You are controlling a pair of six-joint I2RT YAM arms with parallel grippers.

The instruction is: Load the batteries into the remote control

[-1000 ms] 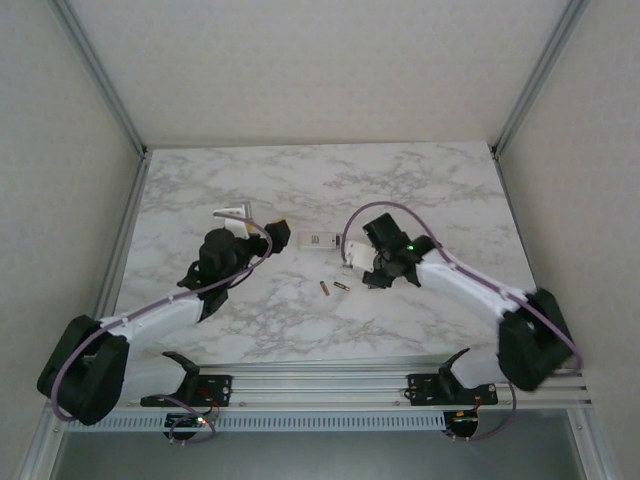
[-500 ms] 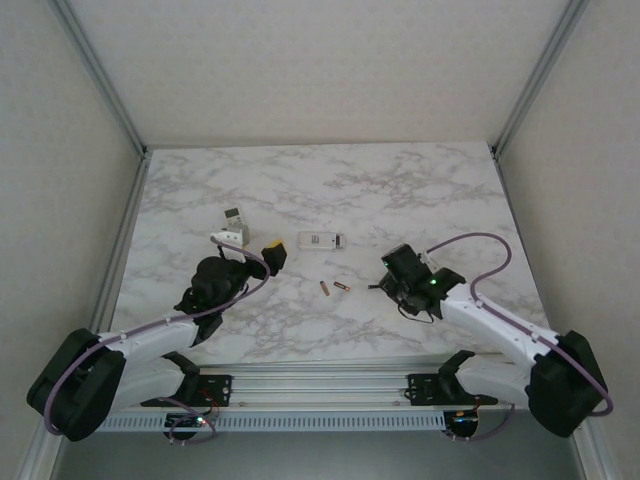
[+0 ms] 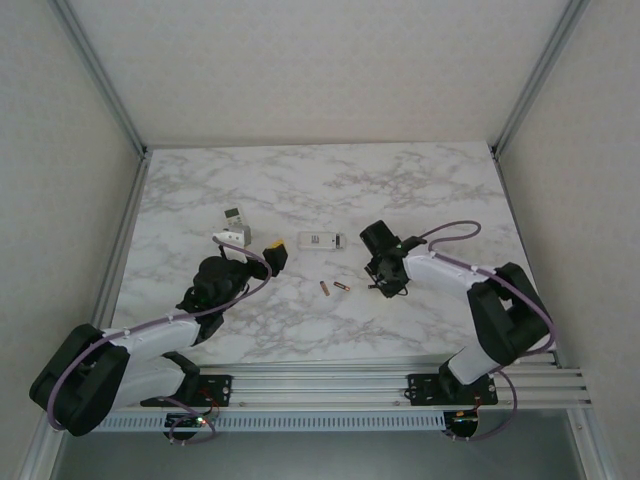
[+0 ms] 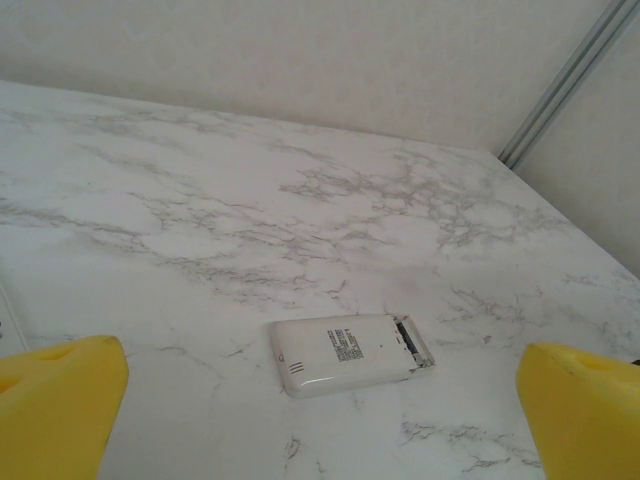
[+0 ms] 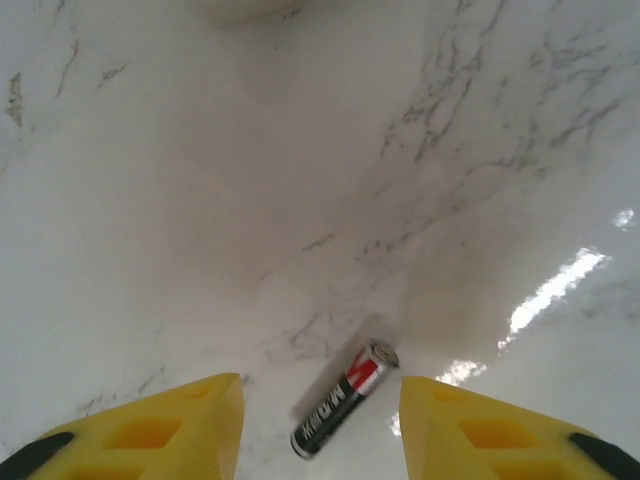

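Observation:
The white remote control [image 3: 320, 240] [image 4: 345, 353] lies back-up on the marble table, its battery bay [image 4: 412, 340] open at one end. My left gripper [image 3: 255, 248] [image 4: 320, 405] hovers just left of it, open wide, yellow fingers [image 4: 60, 400] either side of the view. Two batteries [image 3: 323, 288] [image 3: 342, 286] lie in front of the remote. My right gripper [image 3: 382, 283] [image 5: 320, 425] is low over the table, open. A black, red and silver battery [image 5: 345, 398] lies loose between its fingers [image 5: 150, 430], touching neither.
A small grey and white piece [image 3: 232, 222] lies left of the remote, beside my left gripper. Metal frame rails [image 3: 110, 90] border the table [image 3: 420, 180] on both sides, with an aluminium rail [image 3: 320, 385] along the near edge.
My right arm left the remote, swung out to the right, then came back low over a battery, its jaws narrowing somewhat. My left arm drew back slightly, then stayed still.

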